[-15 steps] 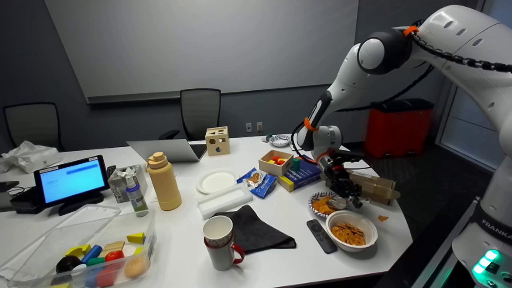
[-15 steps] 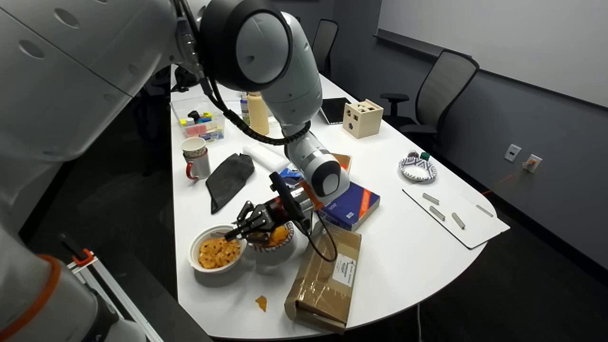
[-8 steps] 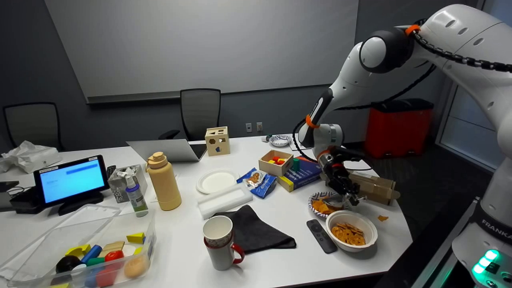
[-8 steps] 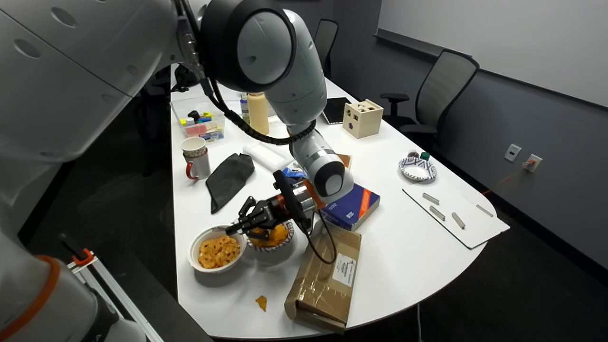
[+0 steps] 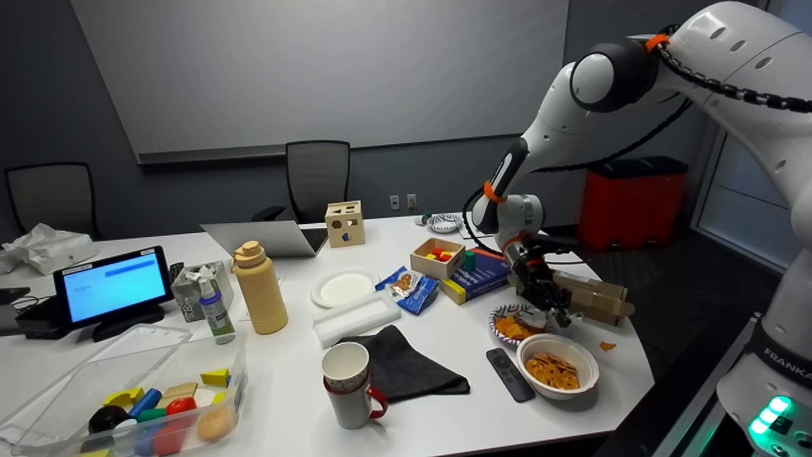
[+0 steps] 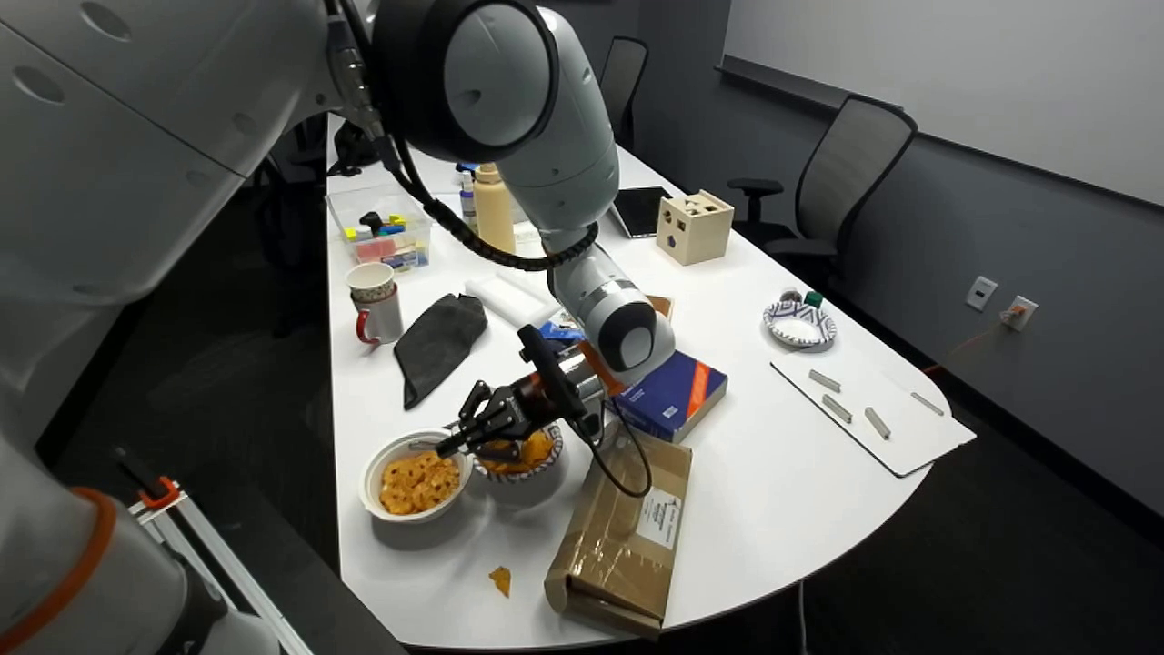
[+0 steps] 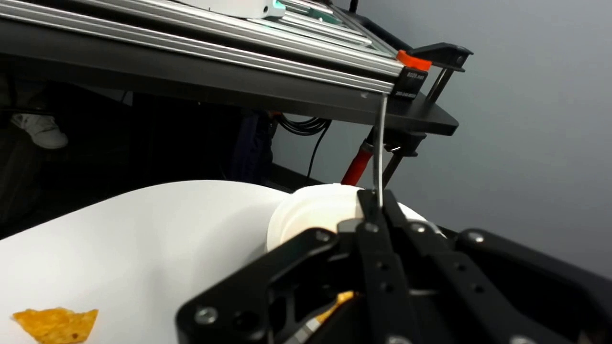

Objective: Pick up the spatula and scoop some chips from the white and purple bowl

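My gripper (image 5: 561, 316) is shut on the slim grey spatula, close over the patterned bowl. In the wrist view the fingertips (image 7: 377, 203) pinch the spatula's thin shaft (image 7: 379, 143), which points up past them. The spatula's flat blade (image 5: 531, 315) is at the white and purple bowl (image 5: 504, 310), over or among the orange chips (image 5: 512, 328); whether it bears any chips I cannot tell. In an exterior view the gripper (image 6: 452, 443) partly hides this bowl (image 6: 520, 474) and its chips (image 6: 537, 448). The spatula's shaft end (image 6: 423, 446) sticks out over the plain white bowl.
A plain white bowl (image 5: 590, 369) of crackers stands beside the patterned bowl, with a black remote (image 5: 509, 376) next to it. A cardboard box (image 6: 618, 537) and blue book (image 6: 668, 400) lie close by. A loose chip (image 6: 501, 580) lies near the table edge.
The gripper has shifted only slightly. The spatula blade looks paler and sits a little farther back in the patterned bowl, showing more chips. The hold on the spatula is the same.
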